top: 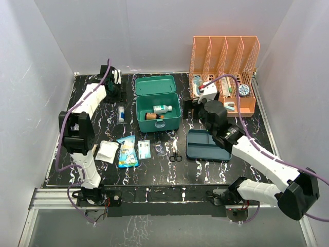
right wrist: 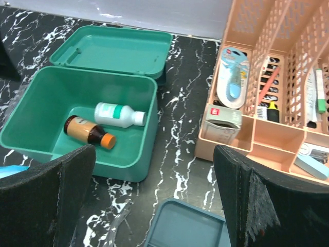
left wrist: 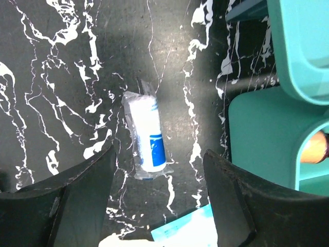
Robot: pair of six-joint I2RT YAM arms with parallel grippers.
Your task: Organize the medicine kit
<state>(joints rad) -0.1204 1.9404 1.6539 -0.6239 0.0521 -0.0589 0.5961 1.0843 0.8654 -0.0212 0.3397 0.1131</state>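
Left wrist view: the left gripper (left wrist: 158, 159) hangs over the black marbled bench (left wrist: 61, 77) with its fingers spread wide and nothing gripped. A white wrapped roll (left wrist: 148, 136) with blue print lies flat on the bench directly beneath the gap, apart from both fingers. Off to that gripper's right is the teal medicine kit (left wrist: 257, 134).

In the right wrist view, the right gripper (right wrist: 154, 159) is also wide open and empty. Just under its fingers is a corner of a blue-grey tray (right wrist: 185, 226). Ahead and to its left the kit stands open, its lid lying back behind it. Inside lie a brown bottle (right wrist: 85, 131) with an orange cap and, just beyond it, a white bottle (right wrist: 119, 113) with a green band. Ahead to that gripper's right stands an orange mesh rack (right wrist: 267, 134) holding small items.
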